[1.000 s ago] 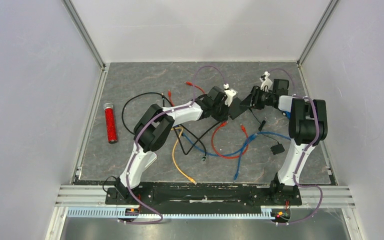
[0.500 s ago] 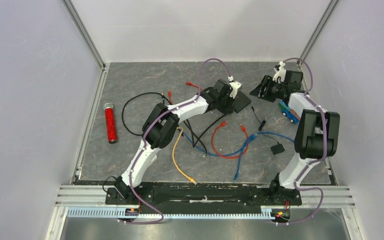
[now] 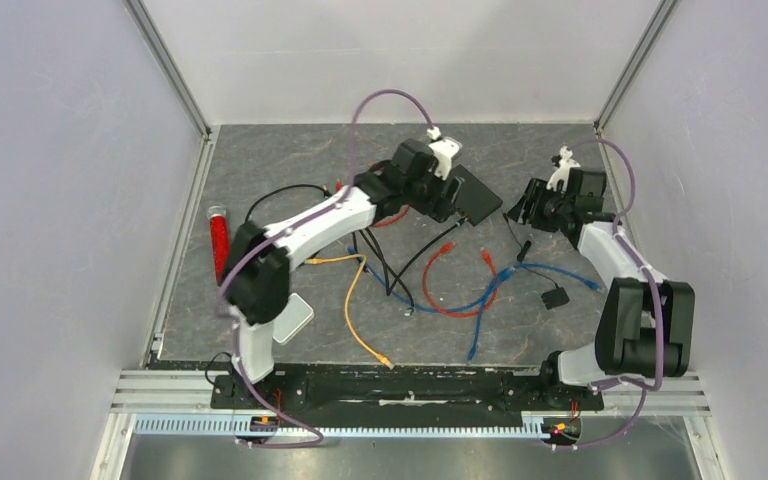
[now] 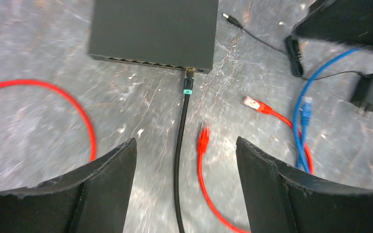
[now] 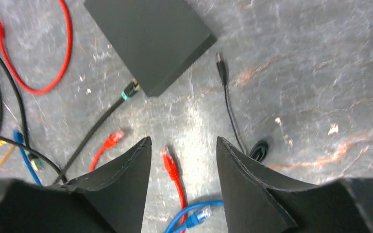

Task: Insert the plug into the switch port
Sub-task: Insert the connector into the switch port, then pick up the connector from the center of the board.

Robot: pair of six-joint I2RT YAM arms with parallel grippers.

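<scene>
Left end effector (image 4: 186, 141) spread, wrist view shows plug (image 4: 188, 86) in switch (image 4: 153, 29)

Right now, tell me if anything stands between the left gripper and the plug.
Nothing visible does: only its own black cable lies between the left gripper and the plug at the switch.

The switch (image 4: 153, 29) is a flat, dark grey box lying level, with a row of ports along one long side. The plug (image 4: 188, 86) has a teal boot on a black cable (image 4: 178, 145). It sits in the port nearest the switch's corner, pointing straight in.
</scene>
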